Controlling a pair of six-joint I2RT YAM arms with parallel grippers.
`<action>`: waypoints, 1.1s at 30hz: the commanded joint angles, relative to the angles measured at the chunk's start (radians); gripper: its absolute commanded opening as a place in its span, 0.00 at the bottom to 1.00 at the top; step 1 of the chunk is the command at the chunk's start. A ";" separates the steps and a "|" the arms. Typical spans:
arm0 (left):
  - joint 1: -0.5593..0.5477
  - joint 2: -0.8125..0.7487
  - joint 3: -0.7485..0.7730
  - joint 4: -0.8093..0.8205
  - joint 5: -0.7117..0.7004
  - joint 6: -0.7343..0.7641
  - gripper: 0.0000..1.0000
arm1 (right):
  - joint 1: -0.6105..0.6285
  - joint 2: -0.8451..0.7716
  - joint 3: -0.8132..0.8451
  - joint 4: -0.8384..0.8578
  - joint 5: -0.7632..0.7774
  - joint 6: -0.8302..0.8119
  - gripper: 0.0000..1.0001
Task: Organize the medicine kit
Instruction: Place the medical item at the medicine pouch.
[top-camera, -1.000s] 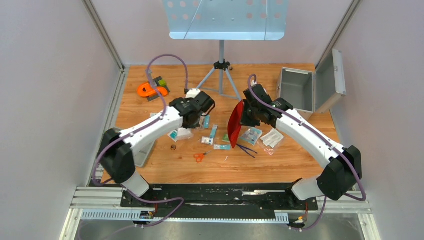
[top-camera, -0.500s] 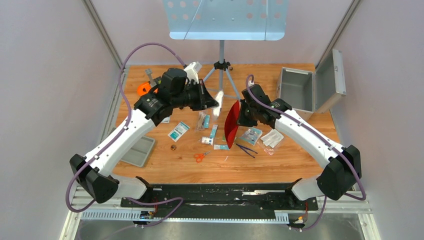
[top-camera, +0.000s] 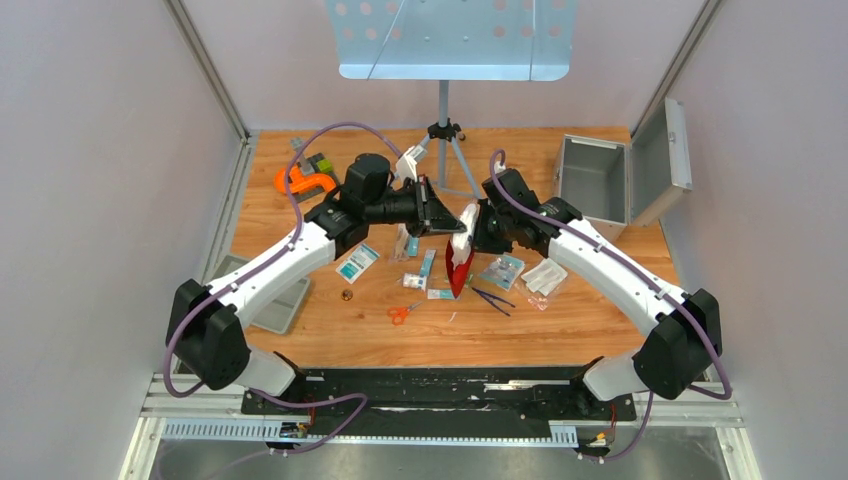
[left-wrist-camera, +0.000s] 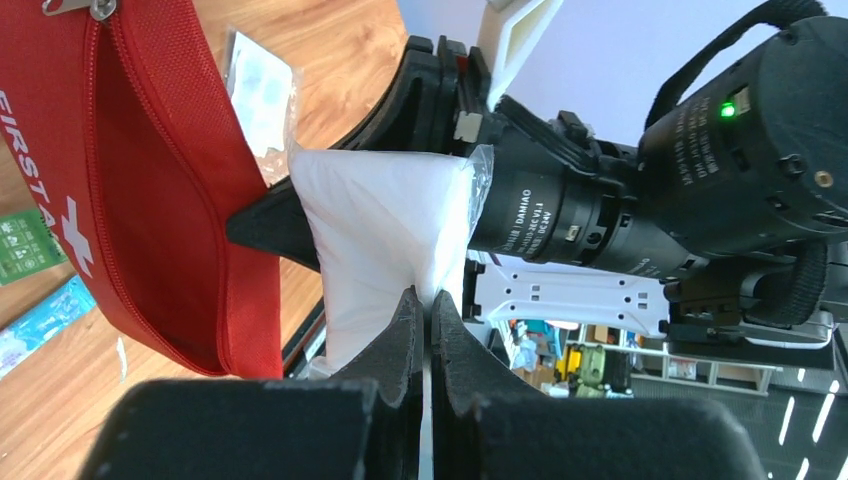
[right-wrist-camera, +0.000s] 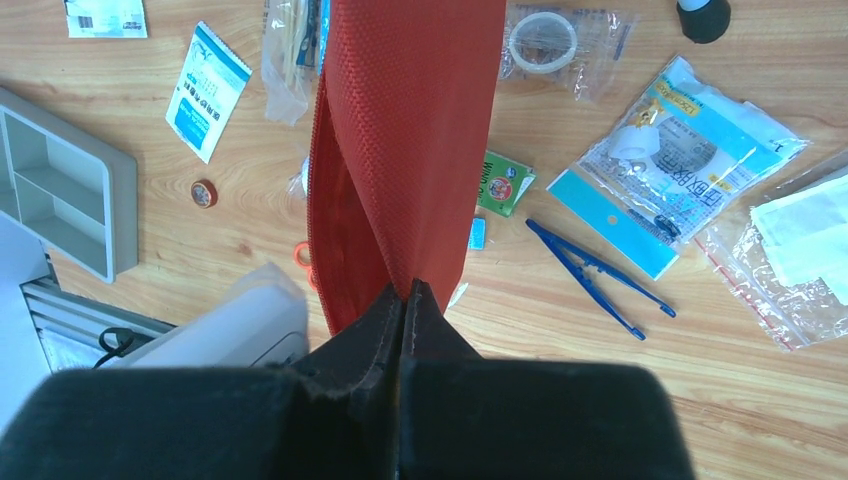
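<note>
The job looks to be in its early part. The metal case (top-camera: 596, 143) stands at the far right of the worktop (top-camera: 560, 330) with its lid swung open, well apart from the left arm but close beside the right, and nothing can be made out inside it. Most of the supplies lie loose on the wood: blue tweezers (right-wrist-camera: 600, 280), a bagged roll of tape (right-wrist-camera: 545, 40), a teal-and-white packet (right-wrist-camera: 207, 90), orange-handled scissors (top-camera: 398, 314) and several other sachets. The step in hand seems to be filling a red pouch (right-wrist-camera: 410, 130). The right hand (right-wrist-camera: 407, 295) is clenched on the pouch's edge and holds it up so it hangs above the worktop. The left hand (left-wrist-camera: 424, 300) is clenched on a white packet (left-wrist-camera: 385, 230) and holds it right at the pouch's mouth. Whether the packet has started to go in, I cannot tell. By my reckoning nearly all the sorting is left.

The overhead view alone shows the case and how the two arms meet mid-worktop. The left wrist view gives the close-up: the jaws pinching the packet's lower edge, the open zip, and the white cross and lettering on the red fabric. The right wrist view looks down the pouch's back and shows the scattered items below in detail, plus the compartments of a grey tray (right-wrist-camera: 122, 210) at the left, which the left arm partly hides from above.
</note>
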 joint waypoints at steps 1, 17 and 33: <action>0.007 -0.005 -0.047 0.095 0.031 -0.050 0.00 | 0.006 -0.020 0.021 0.045 -0.032 0.020 0.00; 0.035 0.080 -0.102 0.151 -0.076 -0.036 0.00 | 0.008 -0.048 0.027 0.045 -0.054 0.023 0.00; 0.036 0.172 -0.093 0.156 -0.108 0.003 0.00 | 0.032 -0.040 0.027 0.063 -0.082 0.043 0.00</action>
